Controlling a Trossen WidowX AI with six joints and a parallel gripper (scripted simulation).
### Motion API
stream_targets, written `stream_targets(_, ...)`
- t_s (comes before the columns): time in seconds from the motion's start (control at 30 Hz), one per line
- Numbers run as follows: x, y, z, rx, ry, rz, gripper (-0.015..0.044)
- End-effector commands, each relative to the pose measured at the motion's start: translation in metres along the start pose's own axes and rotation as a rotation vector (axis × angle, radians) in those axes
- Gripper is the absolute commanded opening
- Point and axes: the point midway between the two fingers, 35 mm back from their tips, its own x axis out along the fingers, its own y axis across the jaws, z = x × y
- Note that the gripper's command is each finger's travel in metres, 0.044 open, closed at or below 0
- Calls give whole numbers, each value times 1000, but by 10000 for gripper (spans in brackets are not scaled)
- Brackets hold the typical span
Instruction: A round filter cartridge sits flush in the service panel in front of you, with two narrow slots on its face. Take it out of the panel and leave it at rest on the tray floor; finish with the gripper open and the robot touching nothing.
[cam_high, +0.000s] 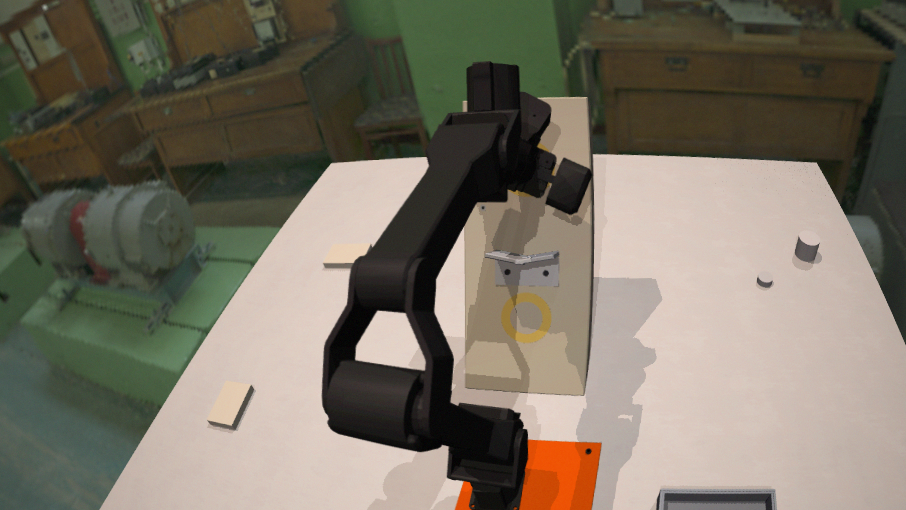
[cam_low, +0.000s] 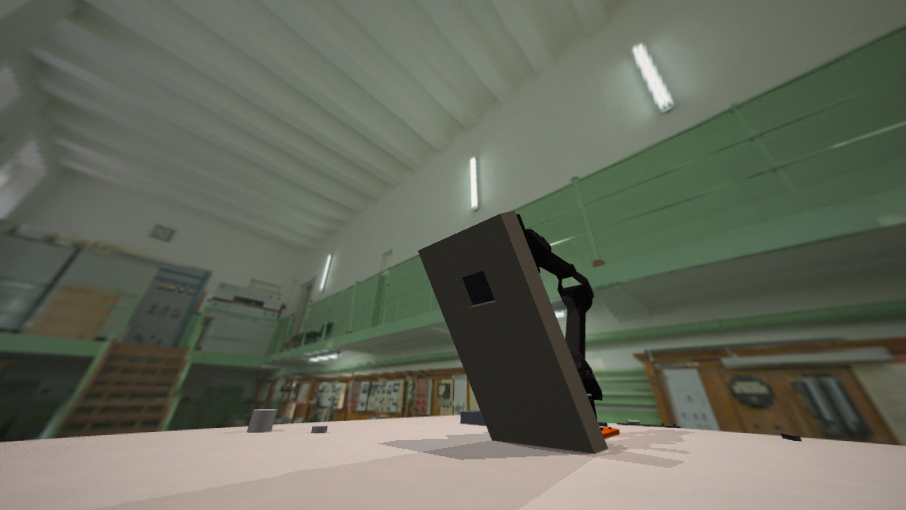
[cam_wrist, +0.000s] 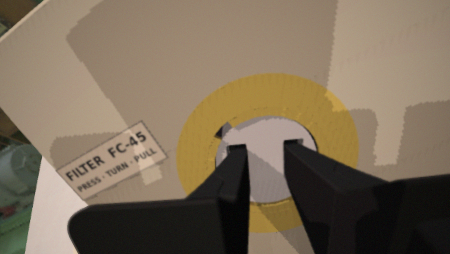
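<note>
We judge the cartridge (cam_wrist: 267, 160) stiff, light and smooth-faced; flush in its yellow ring (cam_wrist: 200, 150), it offers no rim, so the only hold is the two slots on its face. It sits high in the leaning panel (cam_high: 570, 304), which stands mid-table toward the far edge. Our gripper (cam_wrist: 266, 146) is nearly closed, a fingertip (cam_wrist: 237, 150) in the left slot and the other in the right, clamped on the cartridge's web between them. The tray (cam_high: 716, 494) waits at the near edge, toward the right corner.
</note>
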Motion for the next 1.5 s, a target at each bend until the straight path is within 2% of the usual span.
stream_targets(0.0,6,0,0,169,5,-1,0)
stream_targets(0.8,6,0,0,988,5,-3,0)
stream_targets(0.97,2,0,0,936,5,-3,0)
stream_targets(1.3,-68,0,0,864,9,-7,0)
stream_targets(1.47,-72,0,0,859,9,-8,0)
